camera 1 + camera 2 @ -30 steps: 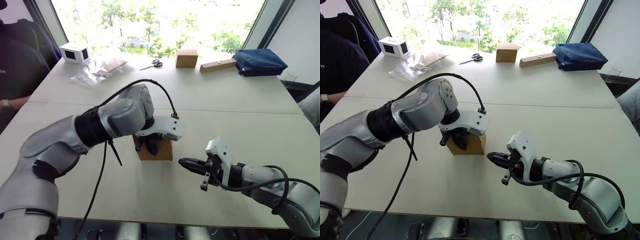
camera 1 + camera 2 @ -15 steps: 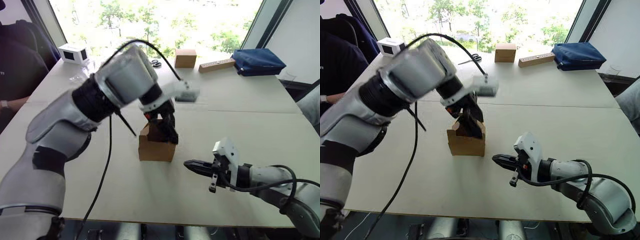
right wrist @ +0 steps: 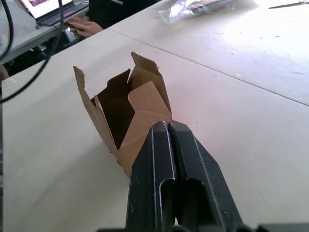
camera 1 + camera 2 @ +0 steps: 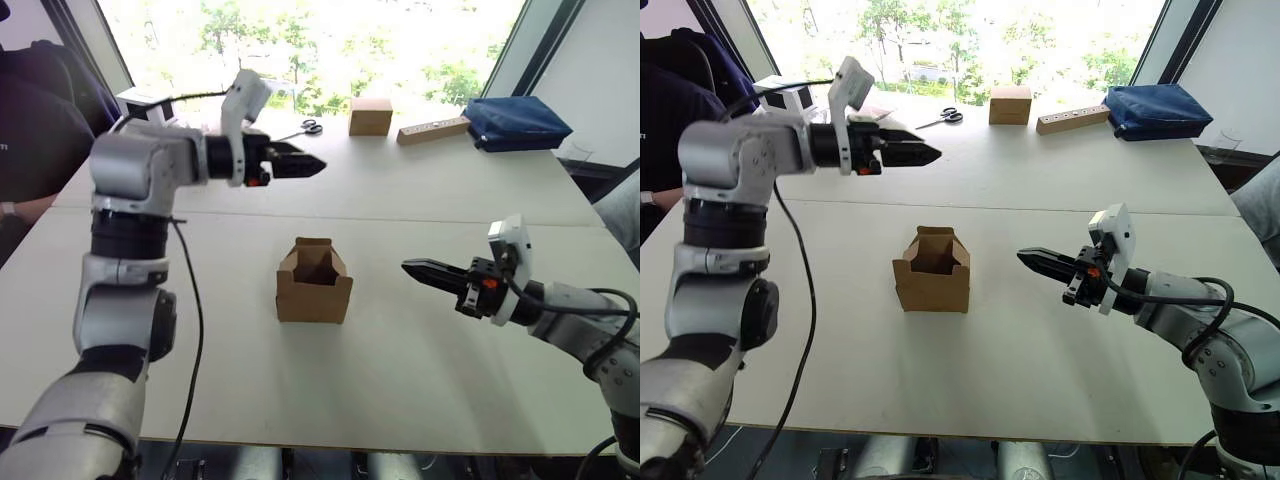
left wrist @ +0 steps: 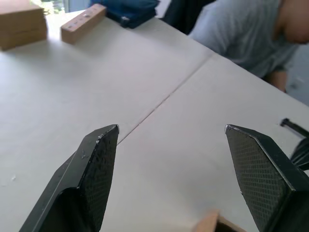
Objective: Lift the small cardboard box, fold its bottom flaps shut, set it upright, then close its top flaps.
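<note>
left tool (image 4: 318, 166) just let go of the small cardboard box (image 4: 314, 284) & swung up/away w/ fingers spread wide, holding nothing, right tool (image 4: 408, 267) pinched shut & empty beside it, box standing upright mid bench (image 4: 420, 200), so top flaps (image 3: 145, 79) prob next
</note>
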{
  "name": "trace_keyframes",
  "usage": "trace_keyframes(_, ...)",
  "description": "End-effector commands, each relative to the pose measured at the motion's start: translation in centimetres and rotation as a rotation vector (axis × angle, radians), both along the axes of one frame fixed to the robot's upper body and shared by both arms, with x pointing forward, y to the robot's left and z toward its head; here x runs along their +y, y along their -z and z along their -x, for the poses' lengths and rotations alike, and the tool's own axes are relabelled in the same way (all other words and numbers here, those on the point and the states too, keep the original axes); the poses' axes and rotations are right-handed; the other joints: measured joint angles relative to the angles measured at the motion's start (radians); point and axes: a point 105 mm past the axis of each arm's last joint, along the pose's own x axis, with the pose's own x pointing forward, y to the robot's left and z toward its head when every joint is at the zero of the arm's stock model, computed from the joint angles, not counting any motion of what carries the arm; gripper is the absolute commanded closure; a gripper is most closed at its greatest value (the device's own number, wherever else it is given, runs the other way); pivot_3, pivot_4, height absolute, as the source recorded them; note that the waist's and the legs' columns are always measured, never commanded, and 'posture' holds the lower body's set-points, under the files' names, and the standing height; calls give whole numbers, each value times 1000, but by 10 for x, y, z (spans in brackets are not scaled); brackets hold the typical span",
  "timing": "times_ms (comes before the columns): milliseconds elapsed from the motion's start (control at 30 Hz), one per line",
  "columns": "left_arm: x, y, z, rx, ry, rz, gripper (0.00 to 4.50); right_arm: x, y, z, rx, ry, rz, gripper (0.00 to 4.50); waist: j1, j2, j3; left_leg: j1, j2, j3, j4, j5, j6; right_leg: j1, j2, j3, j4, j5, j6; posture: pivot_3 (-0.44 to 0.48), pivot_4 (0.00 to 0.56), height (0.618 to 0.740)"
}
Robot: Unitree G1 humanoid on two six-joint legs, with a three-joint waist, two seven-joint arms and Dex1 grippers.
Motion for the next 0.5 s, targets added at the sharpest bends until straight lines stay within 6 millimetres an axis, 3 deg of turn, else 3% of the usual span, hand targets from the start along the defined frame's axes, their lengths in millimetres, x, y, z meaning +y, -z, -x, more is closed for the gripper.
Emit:
trace_keyframes(33,37,2,17,-70,-50,59,1999,-3,-11,-10,-64,-18,39,4500,-1,0,0,0,0,0,0,0,0,0,0,0,0,0,0,0,150,740)
trace_keyframes(133,62,24,39,-78,-30,91,3049,4,-10,-15,-68,-92,99,4500,-12,0,0,1,0,0,0,0,-1,0,0,0,1,0,0,0,150,740)
trace_keyframes(233,59,37,55,-65,34,80,4389,11,-9,-22,-87,-124,125,4500,2,-1,0,0,0,-2,0,0,-1,1,-1,-3,0,0,0,0,150,740)
trace_keyframes(367,45,52,71,-62,123,-22,4458,18,-9,-24,-87,-161,183,4500,11,-1,0,0,-3,-1,0,0,0,2,-3,-3,0,0,-1,0,150,740)
trace_keyframes(500,37,57,75,-58,157,-49,4458,30,-9,-20,-112,-215,219,4500,9,0,0,0,-3,-1,0,0,-1,2,-4,-3,-1,0,-1,0,150,740)
